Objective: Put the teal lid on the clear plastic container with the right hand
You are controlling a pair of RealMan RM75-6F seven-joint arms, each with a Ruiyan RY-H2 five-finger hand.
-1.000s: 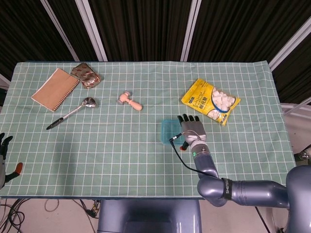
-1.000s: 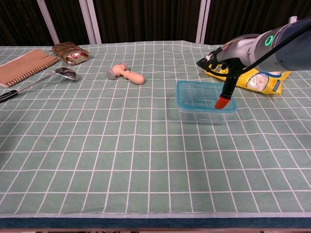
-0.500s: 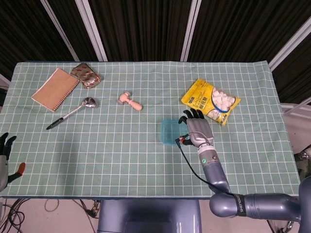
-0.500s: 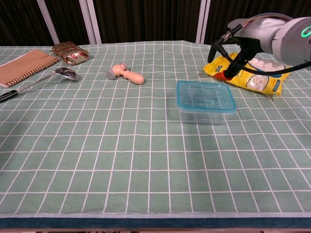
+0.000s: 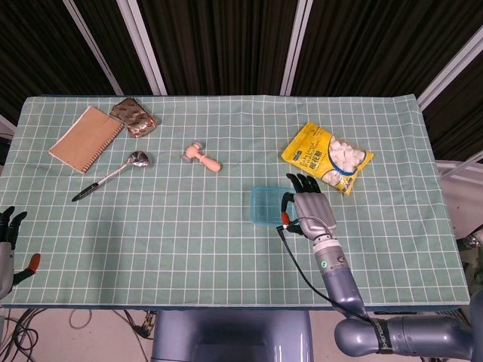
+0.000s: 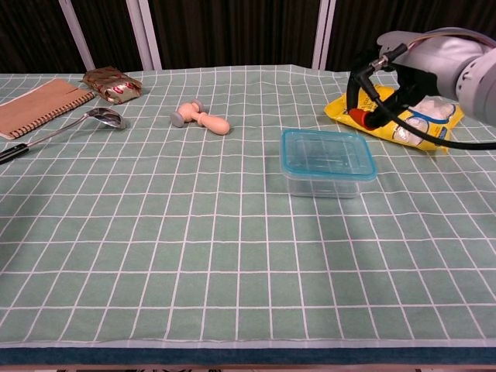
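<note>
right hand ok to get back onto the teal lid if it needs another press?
Probably yes. The right hand hovers just right of the teal lid, which sits on the clear plastic container with nothing over it; the snack bag lies behind.

The head view looks steeply down from high above the near edge, taking in the whole desk (image 5: pixel 226 249) under its green checked cloth, far edge at top. The chest view sits low at the near edge, looking down at a slant across the cloth toward the dark far curtain, much closer. Both share the teal-lidded clear plastic container (image 5: pixel 266 206) (image 6: pixel 328 162), the yellow snack bag (image 5: pixel 327 156) (image 6: pixel 403 120), and the brown spiral notebook (image 5: pixel 86 138) (image 6: pixel 35 107) at far left.
</note>
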